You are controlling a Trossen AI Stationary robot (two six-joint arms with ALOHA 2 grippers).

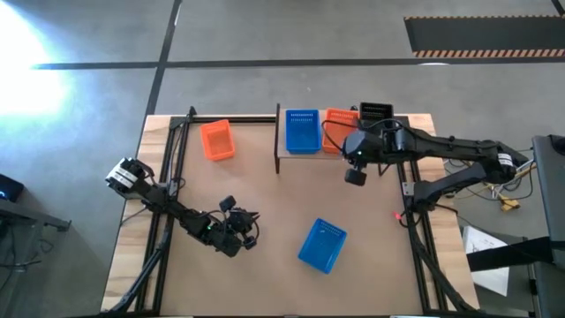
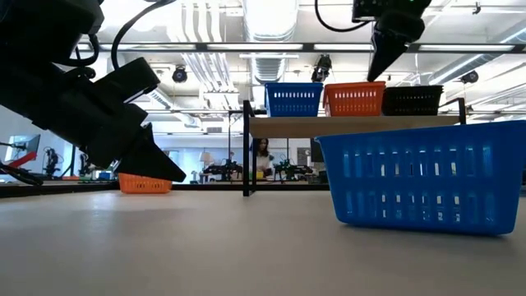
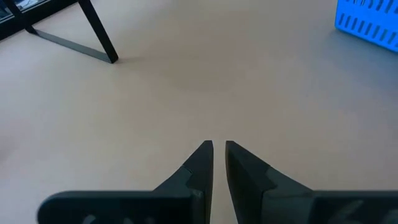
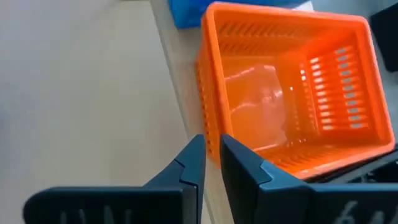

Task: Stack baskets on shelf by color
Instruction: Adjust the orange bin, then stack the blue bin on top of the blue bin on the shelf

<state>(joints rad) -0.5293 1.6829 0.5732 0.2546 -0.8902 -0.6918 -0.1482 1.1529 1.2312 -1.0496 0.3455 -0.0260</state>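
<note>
Three baskets stand side by side on the shelf (image 1: 417,122) (image 2: 353,124): blue (image 1: 302,130) (image 2: 293,99), orange (image 1: 338,125) (image 2: 353,99) (image 4: 292,93) and black (image 1: 376,112) (image 2: 412,100). Another orange basket (image 1: 216,140) (image 2: 145,183) rests on the table's far left. Another blue basket (image 1: 322,245) (image 2: 421,179) (image 3: 368,22) sits on the table near the middle. My right gripper (image 1: 354,155) (image 2: 374,76) (image 4: 212,144) is shut and points down just above the shelved orange basket's near rim. My left gripper (image 1: 248,221) (image 2: 177,174) (image 3: 219,148) is shut, low over the table's near left.
The shelf's black legs (image 1: 277,163) (image 2: 246,148) (image 3: 99,34) stand on the wooden table (image 1: 265,194). Bare tabletop lies between the two loose baskets. Black frame rails (image 1: 168,168) run along both table sides. A person (image 2: 264,156) shows far behind the table.
</note>
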